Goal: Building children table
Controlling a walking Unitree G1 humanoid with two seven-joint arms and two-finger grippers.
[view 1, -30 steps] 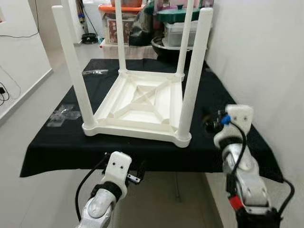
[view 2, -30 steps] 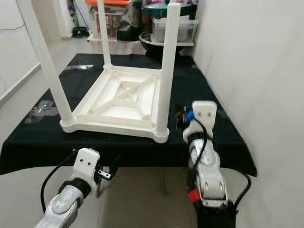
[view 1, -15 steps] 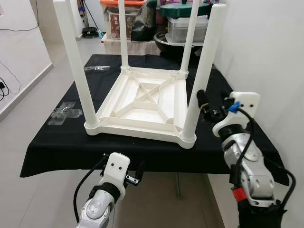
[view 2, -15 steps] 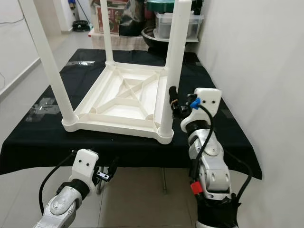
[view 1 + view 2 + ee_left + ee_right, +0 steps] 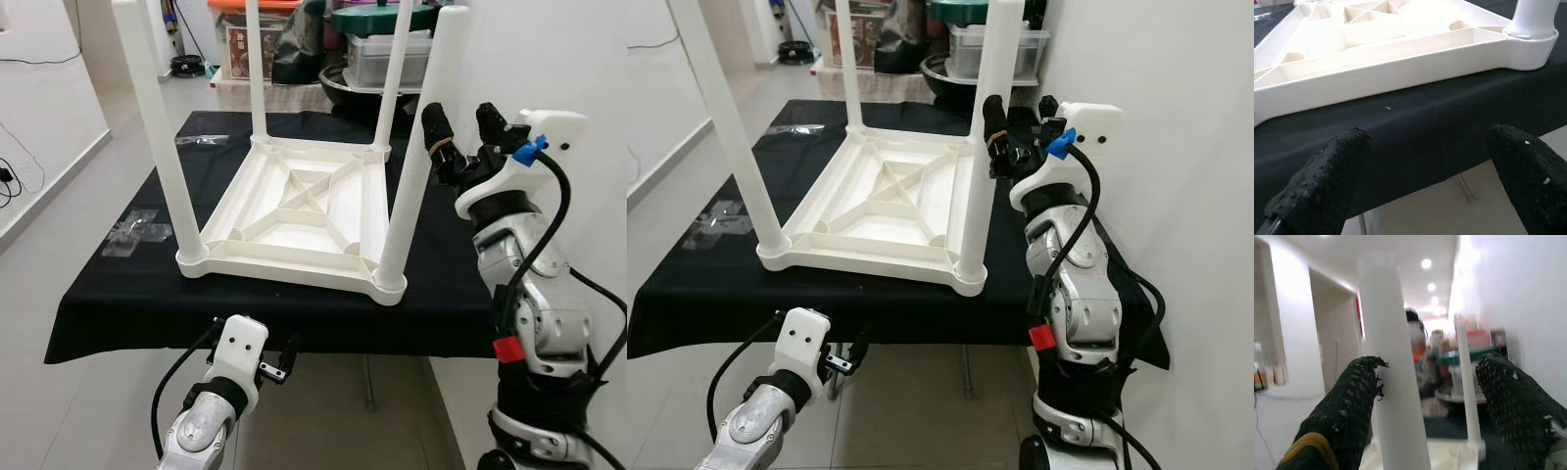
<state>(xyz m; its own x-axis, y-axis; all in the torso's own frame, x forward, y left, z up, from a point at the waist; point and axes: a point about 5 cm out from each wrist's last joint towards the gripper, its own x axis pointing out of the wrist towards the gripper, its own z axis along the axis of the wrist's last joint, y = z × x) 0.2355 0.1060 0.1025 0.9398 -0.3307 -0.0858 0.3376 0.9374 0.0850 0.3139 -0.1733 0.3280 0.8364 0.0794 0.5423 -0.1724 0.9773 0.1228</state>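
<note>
The white children's table (image 5: pixel 294 211) lies upside down on the black-covered worktable (image 5: pixel 108 294), all four legs standing in their corner sockets, so assembly looks nearly done; checking each leg's seating and turning it upright seem left. The right gripper (image 5: pixel 460 137) is raised beside the near right leg (image 5: pixel 416 162), fingers spread, gripping nothing. The left gripper (image 5: pixel 1425 181) is held open in front of the near edge.

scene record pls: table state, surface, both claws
table: white, upside down, four legs up
surface: black cloth, table resting on it
right claw: open, raised beside near right leg; one finger close to the leg, contact unclear
left claw: open, in front of the cloth's near edge, holding nothing
background: storage bins
</note>
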